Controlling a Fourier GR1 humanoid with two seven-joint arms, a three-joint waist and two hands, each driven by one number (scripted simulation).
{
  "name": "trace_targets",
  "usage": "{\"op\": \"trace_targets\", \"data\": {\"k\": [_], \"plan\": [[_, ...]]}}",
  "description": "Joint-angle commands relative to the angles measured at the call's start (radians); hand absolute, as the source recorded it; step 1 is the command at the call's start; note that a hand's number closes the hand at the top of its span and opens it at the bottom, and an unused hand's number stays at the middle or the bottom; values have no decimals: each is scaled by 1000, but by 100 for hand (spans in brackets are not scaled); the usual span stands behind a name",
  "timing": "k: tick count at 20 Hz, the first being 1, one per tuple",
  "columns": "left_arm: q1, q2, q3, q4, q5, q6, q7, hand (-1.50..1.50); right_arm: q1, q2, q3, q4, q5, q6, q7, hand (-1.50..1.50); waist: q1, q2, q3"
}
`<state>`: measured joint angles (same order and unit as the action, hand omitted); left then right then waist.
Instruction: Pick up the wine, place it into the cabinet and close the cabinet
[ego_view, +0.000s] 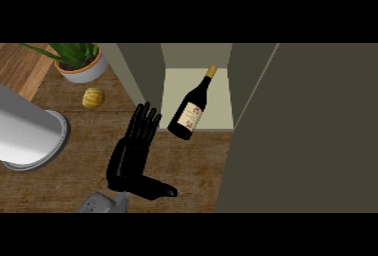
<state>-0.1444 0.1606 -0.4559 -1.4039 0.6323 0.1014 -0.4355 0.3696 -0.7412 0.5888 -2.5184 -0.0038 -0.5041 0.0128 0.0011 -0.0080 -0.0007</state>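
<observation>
Just right of our open, empty left hand (134, 150), we find the wine (192, 106) in the cabinet (199, 92) opening, neck pointing away and slightly right.

The wine (190, 106) lies tilted at the cabinet (198, 95) mouth, the flat-fingered left hand (133, 152) just beside it.

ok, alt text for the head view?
A dark wine bottle lies tilted at the open cabinet mouth, neck pointing in, base over the wooden counter. The left hand is open beside it, not touching; a potted plant and a metal pot sit left.
</observation>
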Motion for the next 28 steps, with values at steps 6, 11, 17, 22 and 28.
{"op": "trace_targets", "data": {"k": [6, 11, 17, 22, 28], "plan": [[134, 144, 79, -119, 23, -85, -29, -150, 45, -80, 113, -176, -74, 145, 40, -150, 5, 1, 0], [145, 205, 159, -137, 48, -123, -43, -150, 22, -133, 200, -201, -49, 251, 20, 150, 2, 2, -1], [243, 304, 263, -135, 106, -245, -77, -150, -28, -95, 235, -197, -19, 251, 54, 150, 6, 5, -2], [261, 319, 289, -149, 125, -251, -48, -150, -59, -73, 270, -244, -5, 243, 102, 150, 2, 3, -3], [270, 362, 322, -174, 149, -304, -21, -150, -151, 1, 296, -192, -15, 252, 168, 150, 17, 4, -4]]}}
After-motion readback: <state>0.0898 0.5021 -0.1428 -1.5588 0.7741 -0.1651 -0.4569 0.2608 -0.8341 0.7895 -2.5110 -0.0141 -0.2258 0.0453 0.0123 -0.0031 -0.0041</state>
